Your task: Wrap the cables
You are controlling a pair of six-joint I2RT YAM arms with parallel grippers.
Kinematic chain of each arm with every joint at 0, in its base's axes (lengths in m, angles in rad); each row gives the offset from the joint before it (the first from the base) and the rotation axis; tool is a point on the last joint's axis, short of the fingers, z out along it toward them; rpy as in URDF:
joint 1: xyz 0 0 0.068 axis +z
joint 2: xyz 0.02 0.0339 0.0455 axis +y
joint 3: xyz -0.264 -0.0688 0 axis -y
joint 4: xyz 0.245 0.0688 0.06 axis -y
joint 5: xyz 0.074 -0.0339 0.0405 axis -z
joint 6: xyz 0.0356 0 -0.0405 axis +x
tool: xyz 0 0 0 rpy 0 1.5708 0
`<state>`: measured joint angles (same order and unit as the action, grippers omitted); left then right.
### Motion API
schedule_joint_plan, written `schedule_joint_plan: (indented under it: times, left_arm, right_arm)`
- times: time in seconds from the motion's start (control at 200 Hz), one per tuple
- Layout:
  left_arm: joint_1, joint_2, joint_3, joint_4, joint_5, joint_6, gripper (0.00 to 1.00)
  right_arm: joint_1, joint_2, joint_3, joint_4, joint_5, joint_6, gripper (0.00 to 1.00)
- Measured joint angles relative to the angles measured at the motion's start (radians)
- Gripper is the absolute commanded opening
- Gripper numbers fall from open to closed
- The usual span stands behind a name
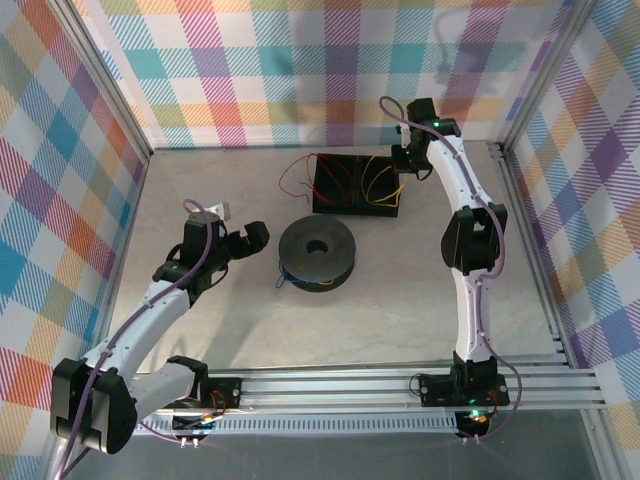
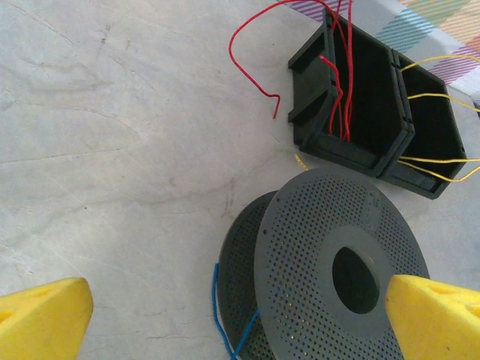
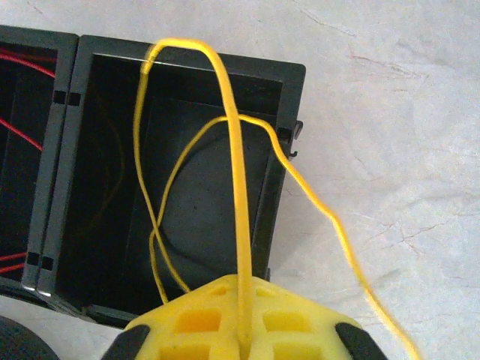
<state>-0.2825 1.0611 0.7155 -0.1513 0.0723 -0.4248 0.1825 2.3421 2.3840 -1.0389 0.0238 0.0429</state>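
A black two-compartment bin (image 1: pixel 355 183) stands at the back of the table. Thin red cables (image 1: pixel 300 172) loop out of its left compartment and yellow cables (image 1: pixel 375 180) out of its right one. My right gripper (image 1: pixel 405 160) hangs over the bin's right end. In the right wrist view it (image 3: pixel 244 330) is shut on a yellow cable (image 3: pixel 236 187) that arches up out of the bin (image 3: pixel 277 187). My left gripper (image 1: pixel 245 240) stands open just left of the black spool (image 1: pixel 318 252), its yellow fingertips (image 2: pixel 45 315) wide apart with nothing between them.
The perforated spool (image 2: pixel 330 262) lies flat, with a thin blue cable (image 2: pixel 217 307) at its lower left edge. Red cables (image 2: pixel 255 82) trail onto the table left of the bin (image 2: pixel 360 97). Checkered walls close in the table on three sides.
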Motion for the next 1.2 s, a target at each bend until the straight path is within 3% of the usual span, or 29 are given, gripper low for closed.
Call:
schedule_joint_plan:
  times: [0.26, 0.545, 0.92, 1.2]
  left_arm:
    - [-0.023, -0.068, 0.000, -0.003, 0.002, -0.006, 1.00]
    - [-0.031, -0.161, 0.000, -0.037, -0.031, -0.037, 1.00]
    - [-0.032, -0.272, -0.053, 0.000, 0.018, -0.117, 1.00]
    - [-0.116, -0.274, -0.099, 0.083, 0.062, -0.212, 1.00]
  right_arm:
    - [0.000, -0.101, 0.000, -0.007, -0.001, 0.005, 0.00]
    - [0.021, -0.373, -0.077, 0.032, -0.006, 0.055, 0.00]
    - [0.028, -0.760, -0.518, 0.163, -0.065, 0.138, 0.00]
    - [0.028, -0.993, -0.803, 0.280, -0.245, 0.223, 0.00]
